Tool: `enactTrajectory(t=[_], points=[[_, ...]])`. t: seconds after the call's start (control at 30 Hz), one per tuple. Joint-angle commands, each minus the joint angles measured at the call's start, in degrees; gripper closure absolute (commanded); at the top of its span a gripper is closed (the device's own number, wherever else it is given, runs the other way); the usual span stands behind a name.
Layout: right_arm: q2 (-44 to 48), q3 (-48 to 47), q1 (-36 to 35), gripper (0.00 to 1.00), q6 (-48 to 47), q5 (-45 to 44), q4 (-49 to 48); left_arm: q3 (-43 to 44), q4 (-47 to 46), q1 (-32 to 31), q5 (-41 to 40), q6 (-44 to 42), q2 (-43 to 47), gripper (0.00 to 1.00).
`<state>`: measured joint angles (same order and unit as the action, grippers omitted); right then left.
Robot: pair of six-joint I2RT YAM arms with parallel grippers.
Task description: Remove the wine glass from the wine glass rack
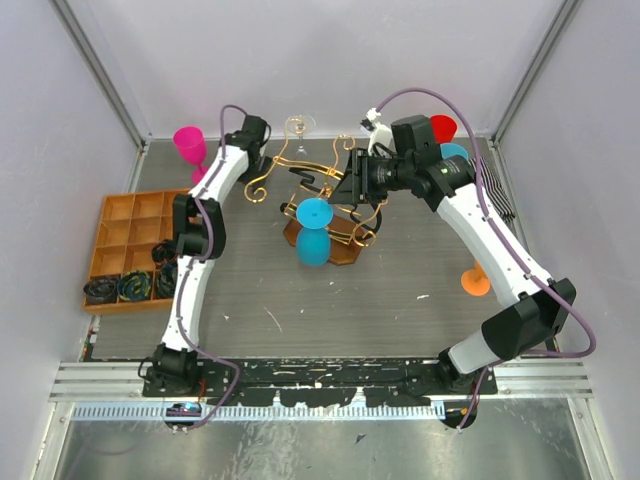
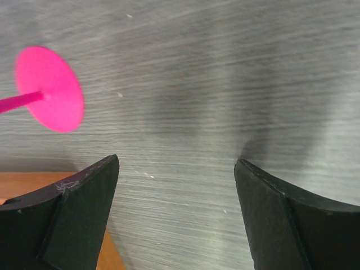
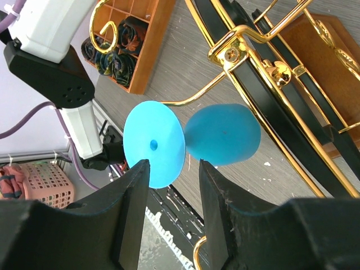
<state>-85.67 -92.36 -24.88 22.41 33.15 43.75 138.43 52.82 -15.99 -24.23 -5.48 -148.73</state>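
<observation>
The blue wine glass (image 3: 222, 135) hangs upside down at the near side of the wine glass rack (image 3: 232, 54), with its round foot on top and its bowl below, in front of the brown wooden base. A gold wire arm of the rack runs just behind the foot, so the glass seems to sit in that arm, but the contact itself is hidden.

The right gripper (image 3: 174, 163) reaches in from the right of the rack. Its two black fingers stand half closed, one on each side of the lower edge of the foot. I cannot tell if they really press on the glass or only stand beside it.

The left gripper (image 2: 177, 163) is at the far left of the table (image 1: 400, 290), close beside the rack. Its fingers are spread wide and nothing is between them, only the grey surface below. A pink glass (image 1: 190, 143) stands upright just beside it, and the orange tray (image 1: 103, 215) lies nearer to the arm bases
</observation>
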Motion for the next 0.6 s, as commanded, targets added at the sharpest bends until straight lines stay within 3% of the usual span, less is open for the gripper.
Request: enactTrajectory(t=[0.0, 0.17, 0.3, 0.57], points=[[1.1, -2.7, 0.2, 0.54, 0.4, 0.6, -1.9, -1.0, 8.2, 1.8, 19.6, 5.3, 1.2, 0.08], [1.1, -2.9, 0.1, 0.55, 0.8, 0.2, -1.8, 6.4, 11.9, 3.7, 29.6, 7.4, 3.3, 0.07], [1.1, -3.5, 0.2, 0.54, 0.9, -2.6, -0.9, 7.4, 10.5, 3.9, 32.8, 9.6, 8.8, 0.05], [-0.2, -7.9, 0.1, 0.52, 0.2, -7.0, 2.3, 9.0, 5.6, 4.8, 26.7, 14.2, 23.4, 0.05]])
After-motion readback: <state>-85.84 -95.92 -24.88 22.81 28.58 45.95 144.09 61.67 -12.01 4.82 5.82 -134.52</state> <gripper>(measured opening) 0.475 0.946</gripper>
